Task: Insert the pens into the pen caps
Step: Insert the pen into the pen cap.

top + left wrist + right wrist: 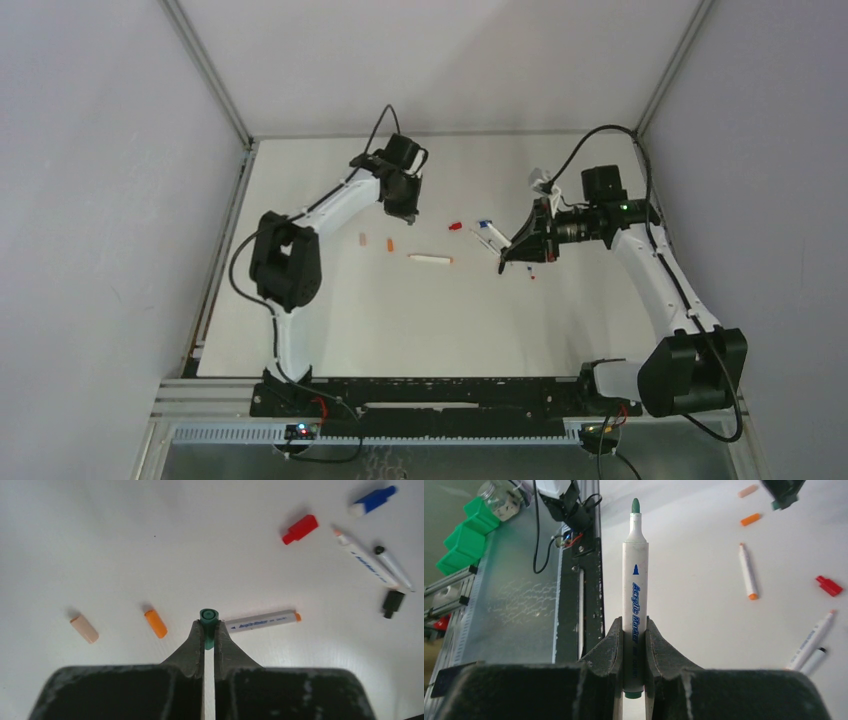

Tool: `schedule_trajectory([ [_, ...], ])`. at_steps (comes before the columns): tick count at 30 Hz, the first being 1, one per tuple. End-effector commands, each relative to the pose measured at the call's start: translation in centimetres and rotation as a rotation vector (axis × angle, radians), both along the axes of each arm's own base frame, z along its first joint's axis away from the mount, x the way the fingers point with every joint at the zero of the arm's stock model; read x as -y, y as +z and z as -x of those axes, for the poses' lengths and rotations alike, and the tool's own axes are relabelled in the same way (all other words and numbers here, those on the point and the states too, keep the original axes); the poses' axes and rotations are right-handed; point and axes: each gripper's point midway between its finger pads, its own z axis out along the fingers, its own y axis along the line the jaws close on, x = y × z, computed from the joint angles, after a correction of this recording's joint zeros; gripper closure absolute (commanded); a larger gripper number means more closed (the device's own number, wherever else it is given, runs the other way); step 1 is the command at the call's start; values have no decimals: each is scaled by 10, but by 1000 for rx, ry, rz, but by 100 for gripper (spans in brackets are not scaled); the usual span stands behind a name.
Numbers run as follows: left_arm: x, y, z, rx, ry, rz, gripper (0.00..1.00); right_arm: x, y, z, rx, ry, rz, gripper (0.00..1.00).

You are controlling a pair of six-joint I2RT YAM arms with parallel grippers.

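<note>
**Green Pair Held, Nothing Seen Capped**

Most pieces are seen loose on the white tabletop (150,540). The left claw (209,634) is closed on the green cap (208,616). The right claw (634,630) is clamped on the green-tipped pen (635,570), which is held well apart from the cap, so the joining is judged not yet done. The orange-tipped pen (262,621), pale-tipped pen (365,560) and black-tipped pen (395,567) are seen lying uncapped. The red cap (300,529), orange cap (155,623), peach cap (84,629) and black cap (393,603) are scattered nearby. Whether the blue cap (375,499) is fitted cannot be told.
</note>
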Motion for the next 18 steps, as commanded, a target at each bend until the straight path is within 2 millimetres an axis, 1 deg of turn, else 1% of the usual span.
schedule_trajectory([
  [1, 10, 41, -3, 143, 55, 168, 100, -15, -14, -1, -1, 27, 35, 100],
  [4, 21, 53, 11, 184, 64, 307, 100, -27, -27, 0, -15, 38, 65, 100],
  [5, 27, 66, 18, 207, 57, 387, 100, -31, -31, 1, -22, 40, 72, 100],
  [6, 30, 63, 23, 213, 65, 434, 100, -35, -35, 1, -20, 42, 79, 100],
  [7, 37, 75, 30, 234, 52, 517, 100, -39, -39, 2, -25, 45, 86, 100],
  [9, 41, 84, 43, 260, 56, 623, 100, -48, -48, 3, -35, 46, 104, 100],
  [10, 41, 87, 51, 269, 67, 671, 100, -53, -53, 2, -36, 48, 111, 100],
  [12, 39, 101, 60, 327, 91, 775, 100, -61, -64, 4, -64, 42, 134, 100],
  [16, 28, 122, 79, 400, 170, 954, 100, -76, -82, 1, -90, 13, 181, 100],
  [18, 24, 125, 87, 394, 212, 1017, 100, -82, -88, -1, -103, -12, 205, 100],
])
